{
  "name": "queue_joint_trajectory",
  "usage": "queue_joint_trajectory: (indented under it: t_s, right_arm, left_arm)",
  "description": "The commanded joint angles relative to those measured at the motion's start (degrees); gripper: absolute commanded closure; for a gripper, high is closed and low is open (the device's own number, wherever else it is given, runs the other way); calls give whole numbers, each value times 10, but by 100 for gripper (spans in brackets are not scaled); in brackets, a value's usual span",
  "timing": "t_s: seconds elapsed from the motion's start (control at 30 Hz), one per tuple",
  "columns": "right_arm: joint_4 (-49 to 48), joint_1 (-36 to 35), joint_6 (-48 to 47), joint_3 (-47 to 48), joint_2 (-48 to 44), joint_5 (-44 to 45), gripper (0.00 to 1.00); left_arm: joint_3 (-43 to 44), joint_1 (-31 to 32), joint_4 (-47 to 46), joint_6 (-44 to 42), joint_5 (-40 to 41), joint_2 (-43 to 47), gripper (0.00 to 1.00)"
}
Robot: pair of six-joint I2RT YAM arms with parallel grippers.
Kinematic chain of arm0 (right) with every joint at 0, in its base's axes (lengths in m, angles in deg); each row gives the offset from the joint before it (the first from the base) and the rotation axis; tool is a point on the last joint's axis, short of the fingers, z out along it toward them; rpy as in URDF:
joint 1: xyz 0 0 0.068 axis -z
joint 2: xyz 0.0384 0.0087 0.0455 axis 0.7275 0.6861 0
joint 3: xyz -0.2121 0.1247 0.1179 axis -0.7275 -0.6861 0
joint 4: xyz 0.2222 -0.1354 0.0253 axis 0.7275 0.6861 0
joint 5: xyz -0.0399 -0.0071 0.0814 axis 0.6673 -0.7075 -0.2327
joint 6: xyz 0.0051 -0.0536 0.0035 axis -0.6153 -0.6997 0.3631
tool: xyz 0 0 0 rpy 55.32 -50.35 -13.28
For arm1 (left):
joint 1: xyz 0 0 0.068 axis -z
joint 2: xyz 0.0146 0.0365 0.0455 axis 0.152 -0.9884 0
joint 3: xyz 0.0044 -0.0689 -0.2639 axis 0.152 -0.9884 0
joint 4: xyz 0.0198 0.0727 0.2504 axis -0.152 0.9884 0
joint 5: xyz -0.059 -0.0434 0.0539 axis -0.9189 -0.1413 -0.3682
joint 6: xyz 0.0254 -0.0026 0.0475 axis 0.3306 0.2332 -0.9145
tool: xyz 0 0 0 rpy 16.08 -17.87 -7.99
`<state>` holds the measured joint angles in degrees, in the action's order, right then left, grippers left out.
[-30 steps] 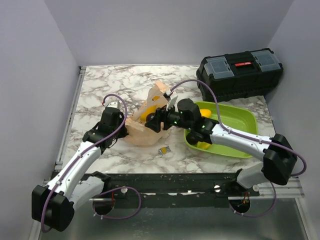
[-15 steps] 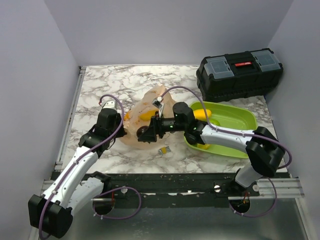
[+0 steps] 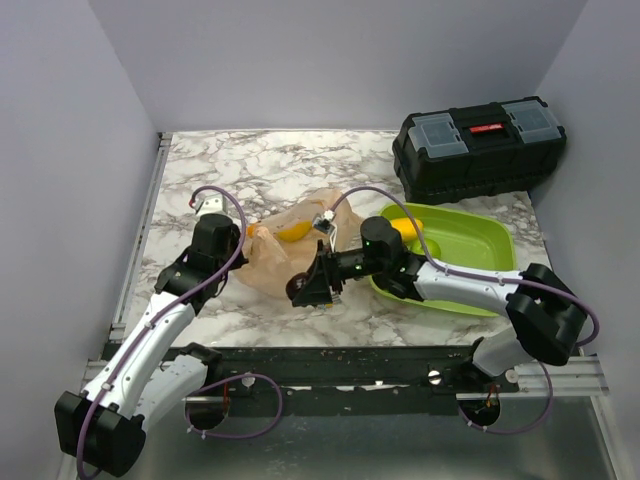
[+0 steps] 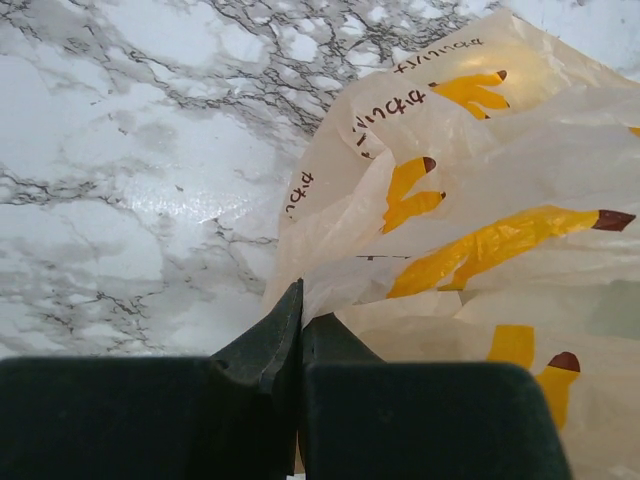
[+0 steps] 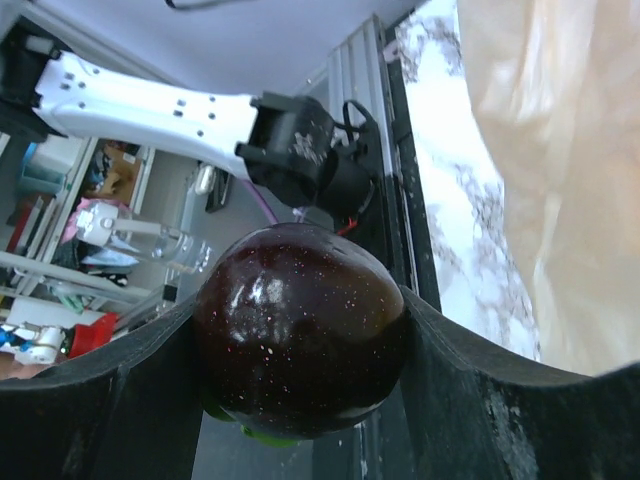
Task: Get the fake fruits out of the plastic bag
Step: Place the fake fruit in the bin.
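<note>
While barely visible overhead, the dark fruit [image 5: 300, 335] fills the right hand [image 5: 298, 305].

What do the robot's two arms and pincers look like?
The left arm and right arm match: white link shells, black joints and bases, a thin purple cable looping along each. The left pincer and right pincer: matte black, two broad fingers.

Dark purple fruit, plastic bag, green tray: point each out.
dark purple fruit [image 5: 300, 330], right wrist view, glossy middle.
plastic bag [image 4: 470, 180], left wrist view, printed panel.
green tray [image 3: 478, 248], top external view, bare floor.
</note>
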<state>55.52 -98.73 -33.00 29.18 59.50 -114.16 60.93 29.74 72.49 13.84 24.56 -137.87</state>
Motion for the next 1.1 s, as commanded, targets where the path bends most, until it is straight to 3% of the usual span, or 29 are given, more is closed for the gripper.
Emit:
queue_joint_trajectory:
  t_s: [0.0,0.13,0.33,0.67,0.73,0.9,0.97,1.07]
  right_arm:
    - [30,-1,-29,-42,-34,-1,92]
    - [74,-2,-59,-60,-69,24,92]
    - [140,-2,-99,-33,-69,-14,93]
    - [225,-1,-189,-66,-238,205,99]
    - [240,-1,-196,-76,-274,273,99]
    - [317,-1,-130,-100,-348,675,99]
    - [338,-1,-96,-112,-376,798,99]
    - [386,10,-49,-106,-380,897,99]
  left_arm:
    - [19,-3,6,-11,41,6,99]
    - [19,-3,6,-13,51,6,99]
    - [22,-3,3,-10,37,0,100]
    - [19,-3,14,-9,59,16,99]
    - [20,-4,14,-8,65,18,99]
    - [23,-3,14,-9,68,19,99]
    - [23,-3,13,-8,64,18,99]
    - [23,-3,12,-8,57,14,99]
